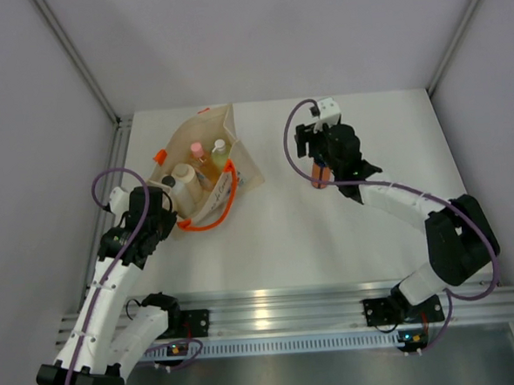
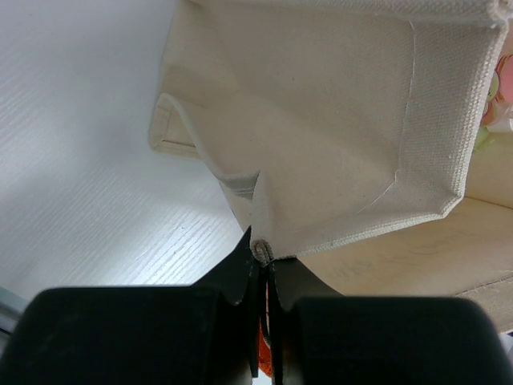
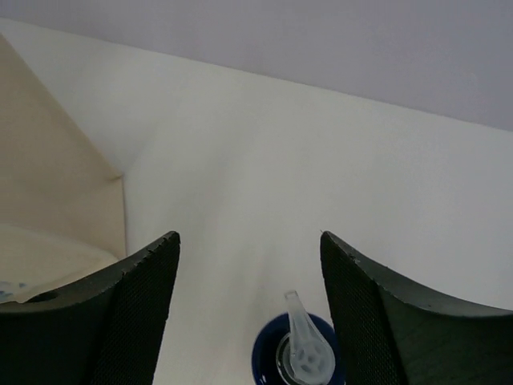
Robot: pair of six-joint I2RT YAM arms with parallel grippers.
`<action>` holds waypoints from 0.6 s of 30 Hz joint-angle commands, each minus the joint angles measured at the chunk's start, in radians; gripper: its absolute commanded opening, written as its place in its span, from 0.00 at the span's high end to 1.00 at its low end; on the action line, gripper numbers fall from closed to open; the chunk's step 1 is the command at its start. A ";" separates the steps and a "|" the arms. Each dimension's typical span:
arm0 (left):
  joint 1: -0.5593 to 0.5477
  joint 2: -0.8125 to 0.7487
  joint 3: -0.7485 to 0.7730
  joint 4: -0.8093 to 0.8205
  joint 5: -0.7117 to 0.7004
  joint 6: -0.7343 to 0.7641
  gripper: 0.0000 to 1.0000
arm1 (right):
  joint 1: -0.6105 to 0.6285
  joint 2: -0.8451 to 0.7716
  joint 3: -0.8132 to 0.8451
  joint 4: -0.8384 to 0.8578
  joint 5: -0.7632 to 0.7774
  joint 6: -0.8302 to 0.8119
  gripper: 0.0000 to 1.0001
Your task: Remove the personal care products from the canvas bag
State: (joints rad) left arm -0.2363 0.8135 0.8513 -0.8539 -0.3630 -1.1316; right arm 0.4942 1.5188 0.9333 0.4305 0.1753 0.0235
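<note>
On white tabletop point(image 1: 331, 258), the orange bottle point(image 3: 268, 354) could be toppled if brushed by the released right end effector point(image 3: 248, 241); canvas bag point(image 2: 337, 120) is clenched by left end effector point(image 2: 262, 261).

Bright, even light; soft shadows.

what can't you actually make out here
- Orange bottle: in the top view, its body is mostly under the right gripper; the right wrist view cuts it off at the bottom edge.
- Bottles in the canvas bag: top view, lower parts behind its walls; left wrist view shows almost only canvas.
</note>
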 commanded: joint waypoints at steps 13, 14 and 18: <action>0.002 -0.043 0.015 -0.053 -0.024 -0.060 1.00 | 0.391 0.073 0.570 -0.464 -0.178 0.041 0.28; 0.002 -0.046 0.017 -0.053 -0.027 -0.072 1.00 | 0.409 0.089 0.620 -0.476 -0.228 0.041 0.29; 0.002 -0.060 0.019 -0.054 -0.045 -0.105 1.00 | 0.487 0.214 0.748 -0.536 -0.289 0.030 0.30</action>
State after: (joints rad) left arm -0.2363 0.7738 0.8513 -0.8734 -0.3832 -1.1961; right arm 0.9371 1.6512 1.5894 -0.0059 -0.0250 0.0475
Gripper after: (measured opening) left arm 0.042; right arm 0.708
